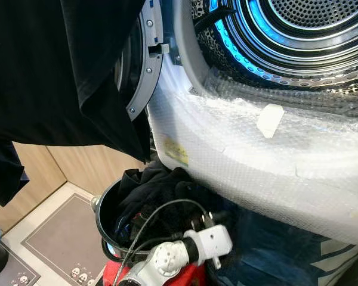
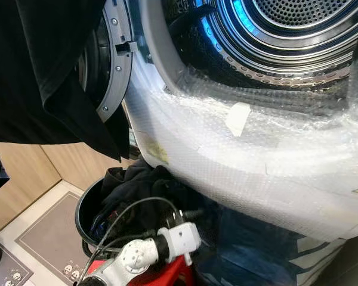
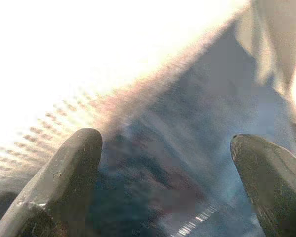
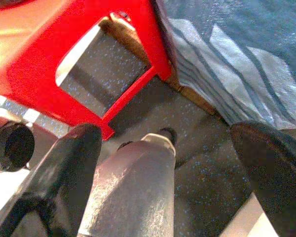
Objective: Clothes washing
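Observation:
The washing machine's drum [image 1: 310,30] stands open, lit blue inside, and perforated metal shows at its left rim. A black garment [image 1: 59,71] hangs across the upper left, in front of the open door [image 1: 140,65]. Below it a dark round basket [image 1: 103,208] holds dark clothes [image 1: 158,187]. My left arm [image 1: 167,256] reaches from the bottom toward a dark blue cloth [image 1: 286,250] under the machine's front. My left gripper [image 3: 165,143] is open, with blurred blue cloth beyond its fingers [image 3: 64,182]. My right gripper [image 4: 163,133] hangs open and points down at the floor.
Bubble wrap [image 1: 256,155] covers the machine's front below the opening. A red stool [image 4: 79,54] stands beside the basket, above speckled floor. The blue cloth with pale stripes [image 4: 237,59] hangs near it. A grey mat [image 1: 59,238] lies by the wooden wall at the left.

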### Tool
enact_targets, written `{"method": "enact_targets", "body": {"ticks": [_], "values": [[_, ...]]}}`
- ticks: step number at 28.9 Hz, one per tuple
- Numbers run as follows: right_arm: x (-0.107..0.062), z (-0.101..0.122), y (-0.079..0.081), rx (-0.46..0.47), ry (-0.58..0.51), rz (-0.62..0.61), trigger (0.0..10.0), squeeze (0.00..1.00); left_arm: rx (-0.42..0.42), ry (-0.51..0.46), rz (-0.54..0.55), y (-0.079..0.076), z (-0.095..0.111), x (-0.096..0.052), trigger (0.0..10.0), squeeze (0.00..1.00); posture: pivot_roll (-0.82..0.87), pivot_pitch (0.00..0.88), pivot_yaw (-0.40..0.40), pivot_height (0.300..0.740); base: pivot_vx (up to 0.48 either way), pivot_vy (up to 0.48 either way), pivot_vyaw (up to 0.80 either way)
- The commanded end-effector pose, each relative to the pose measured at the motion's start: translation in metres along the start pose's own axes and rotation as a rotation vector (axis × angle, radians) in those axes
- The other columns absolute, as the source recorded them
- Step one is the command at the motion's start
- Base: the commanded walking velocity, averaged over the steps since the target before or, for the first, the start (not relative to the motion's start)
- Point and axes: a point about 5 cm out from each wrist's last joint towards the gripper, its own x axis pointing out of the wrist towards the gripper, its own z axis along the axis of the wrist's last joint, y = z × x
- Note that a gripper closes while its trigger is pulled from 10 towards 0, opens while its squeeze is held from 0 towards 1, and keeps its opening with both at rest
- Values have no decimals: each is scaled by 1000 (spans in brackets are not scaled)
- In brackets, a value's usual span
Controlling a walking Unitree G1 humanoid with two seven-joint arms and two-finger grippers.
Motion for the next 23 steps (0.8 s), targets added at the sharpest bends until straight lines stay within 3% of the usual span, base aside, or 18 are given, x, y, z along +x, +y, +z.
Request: {"method": "enact_targets", "body": {"ticks": [1,8,14,17,18,23], "values": [[1,0,3,-3,0,8,10000,0,-7,15,57,6,-1,-4,10000,0,-38,0,73,740,0,0,0],[1,1,3,-15,1,14,10000,0,-25,-27,115,7,9,-10,10000,0,-31,0,69,740,0,0,0],[2,3,4,-26,1,20,10000,0,-32,-8,246,20,10,-24,10000,0,-26,0,66,740,0,0,0],[2,4,4,-30,0,22,10000,0,-47,21,349,29,8,-36,10000,0,-25,0,67,740,0,0,0],[2,5,3,-32,-1,21,10000,0,-49,46,441,37,7,-48,10000,0,-25,0,67,740,0,0,0],[2,4,3,-35,-1,23,10000,0,-37,55,502,41,11,-62,10000,0,5,0,53,740,0,0,0]]}}
